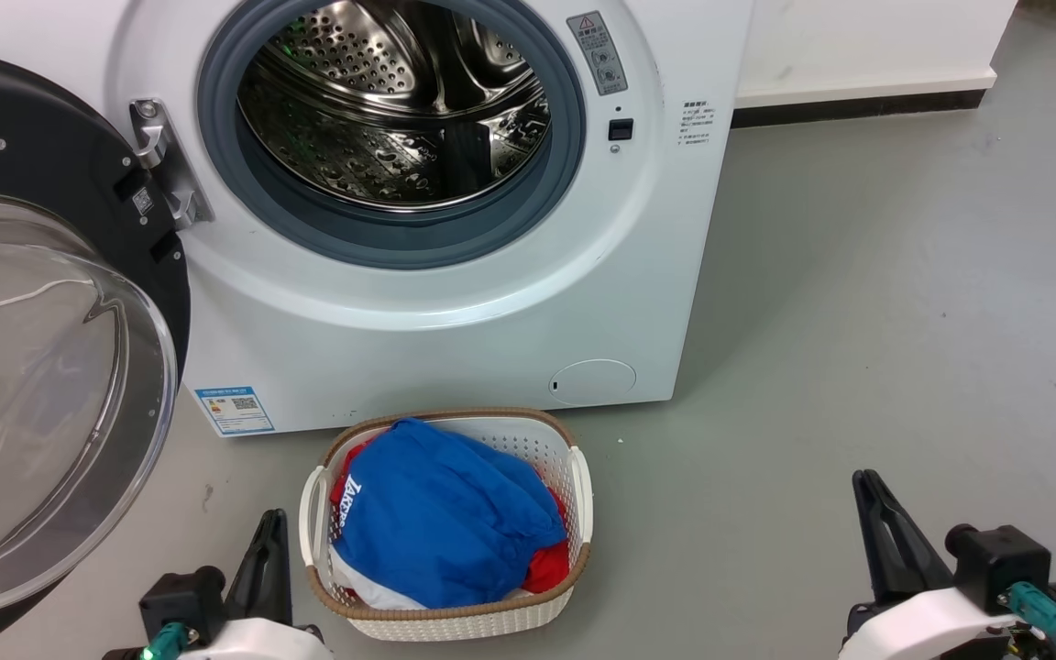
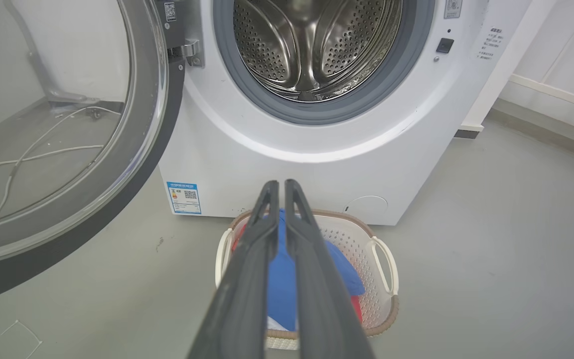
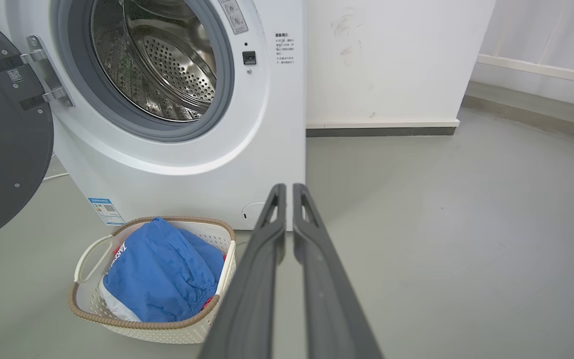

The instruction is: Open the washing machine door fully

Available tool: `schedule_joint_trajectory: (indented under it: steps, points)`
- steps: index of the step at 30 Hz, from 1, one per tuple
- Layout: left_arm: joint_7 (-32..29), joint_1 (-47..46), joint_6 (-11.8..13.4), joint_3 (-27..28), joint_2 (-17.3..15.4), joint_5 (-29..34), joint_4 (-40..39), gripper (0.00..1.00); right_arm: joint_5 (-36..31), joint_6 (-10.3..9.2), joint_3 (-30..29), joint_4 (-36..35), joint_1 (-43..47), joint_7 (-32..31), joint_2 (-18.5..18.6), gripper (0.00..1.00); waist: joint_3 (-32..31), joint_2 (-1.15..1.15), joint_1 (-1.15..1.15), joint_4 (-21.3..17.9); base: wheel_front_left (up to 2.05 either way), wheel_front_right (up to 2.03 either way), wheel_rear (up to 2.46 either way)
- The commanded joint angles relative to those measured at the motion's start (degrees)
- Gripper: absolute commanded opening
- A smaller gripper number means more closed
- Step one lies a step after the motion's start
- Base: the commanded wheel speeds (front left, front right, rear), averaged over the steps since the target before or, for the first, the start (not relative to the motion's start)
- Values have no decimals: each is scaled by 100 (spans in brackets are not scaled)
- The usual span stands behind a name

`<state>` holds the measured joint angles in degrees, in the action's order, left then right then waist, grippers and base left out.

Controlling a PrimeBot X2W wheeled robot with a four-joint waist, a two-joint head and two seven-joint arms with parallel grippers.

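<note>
The washing machine door, a big black disc with a clear bulging glass window, hangs swung out wide on its hinge at the machine's left; it also appears as the washing machine door and the washing machine door. The steel drum opening with its grey rubber rim stands uncovered. My left gripper is held well above the floor, right of the door, fingers together and empty; the left gripper points at the machine's front. My right gripper is far right, shut and empty, like the right gripper.
A white laundry basket with blue and red clothes stands on the grey floor right before the machine, between my grippers. A white wall with a dark skirting runs at the back right. Cables lie on the floor behind the door.
</note>
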<state>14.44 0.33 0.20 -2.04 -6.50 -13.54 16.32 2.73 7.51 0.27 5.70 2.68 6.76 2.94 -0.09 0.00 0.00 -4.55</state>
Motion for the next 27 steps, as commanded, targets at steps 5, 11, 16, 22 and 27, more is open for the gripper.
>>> schedule_joint_trajectory:
  steps: [5,11,16,22,27]
  points:
    - [-229,-159,-72,138,19,-726,-37,0,903,0,-6,-23,-122,-69,38,0,1,0,0,25,0,0,0]
    - [-368,-184,-133,178,48,-1345,-83,0,1639,0,-17,63,-209,-143,78,0,3,0,0,46,0,0,0]
    - [-483,-212,-179,216,69,-1823,-109,0,2203,0,-28,120,-268,-199,102,0,4,0,0,64,0,0,0]
    - [-621,-254,-232,269,93,-2358,-129,0,2832,-1,-46,182,-327,-265,124,0,5,0,0,86,0,0,0]
    - [-710,-283,-267,305,109,-2697,-137,0,3228,-1,-59,218,-364,-308,136,0,6,0,0,100,0,0,0]
